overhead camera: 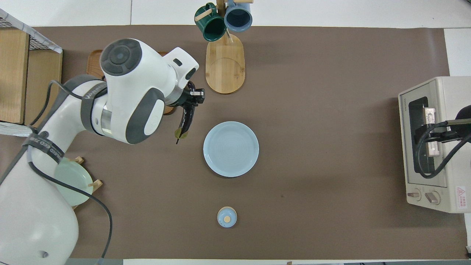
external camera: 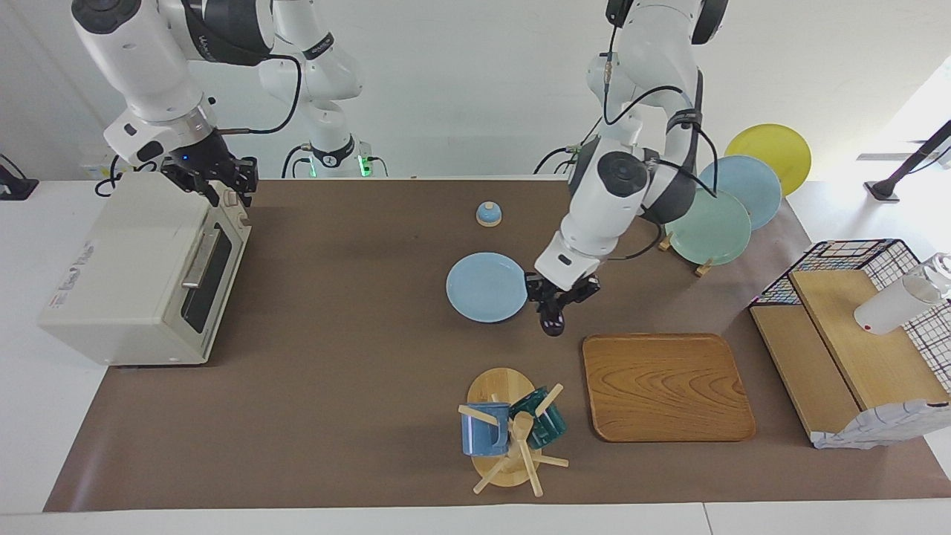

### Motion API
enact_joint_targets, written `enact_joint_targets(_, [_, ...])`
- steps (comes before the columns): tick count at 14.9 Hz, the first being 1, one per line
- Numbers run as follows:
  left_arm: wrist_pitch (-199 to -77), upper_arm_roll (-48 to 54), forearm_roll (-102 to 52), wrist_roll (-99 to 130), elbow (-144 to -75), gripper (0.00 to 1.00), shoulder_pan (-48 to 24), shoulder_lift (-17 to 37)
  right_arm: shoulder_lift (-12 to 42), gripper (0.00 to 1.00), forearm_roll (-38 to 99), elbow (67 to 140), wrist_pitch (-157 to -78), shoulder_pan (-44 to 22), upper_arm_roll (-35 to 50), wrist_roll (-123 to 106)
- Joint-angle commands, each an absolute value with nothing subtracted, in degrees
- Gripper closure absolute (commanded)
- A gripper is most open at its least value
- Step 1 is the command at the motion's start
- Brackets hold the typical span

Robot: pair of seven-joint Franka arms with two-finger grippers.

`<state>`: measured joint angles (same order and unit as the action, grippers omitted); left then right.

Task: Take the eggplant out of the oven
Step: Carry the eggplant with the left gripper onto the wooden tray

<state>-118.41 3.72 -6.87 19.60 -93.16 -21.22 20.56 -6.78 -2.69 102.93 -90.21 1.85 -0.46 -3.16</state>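
Pinching the eggplant [external camera: 553, 318] in your left gripper [external camera: 559, 296], you carry it briskly away from the plate [external camera: 487, 287] just beside it, well apart from the oven [external camera: 141, 271], where the right gripper [external camera: 223, 186] waits, fingers unreadable.

The eggplant [external camera: 553, 318] [overhead camera: 185, 121] — slim, glossy, dark purple — hangs clamped between the left gripper's [external camera: 556, 296] [overhead camera: 191, 101] fingers, greenish stem tip trailing out from them. The oven [external camera: 141, 271] [overhead camera: 434, 143] — boxy, cream-white — sits door closed, the right gripper's [external camera: 223, 195] fingers at its upper front edge.
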Motion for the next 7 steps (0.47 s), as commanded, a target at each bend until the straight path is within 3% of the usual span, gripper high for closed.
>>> enact_joint_targets(1, [-117.51,4.04,-6.94,13.91,-90.71,1.0,-15.23,23.2,-5.8,0.0,-0.79,101.08,-88.94,3.42,0.26,-3.43])
enact_joint_targets(5, [-117.24,3.96,-4.41,12.57,-83.51,1.0,-11.52,29.34,-4.66,0.0,-0.7,100.11,-88.68,2.99,0.79,-3.34])
enact_joint_targets(7, [-118.91,3.87,-3.52,8.81,-82.53,1.0,-10.12,31.37,-1.34,0.0,-1.14,97.32,-86.94,2.9,0.97,-3.34])
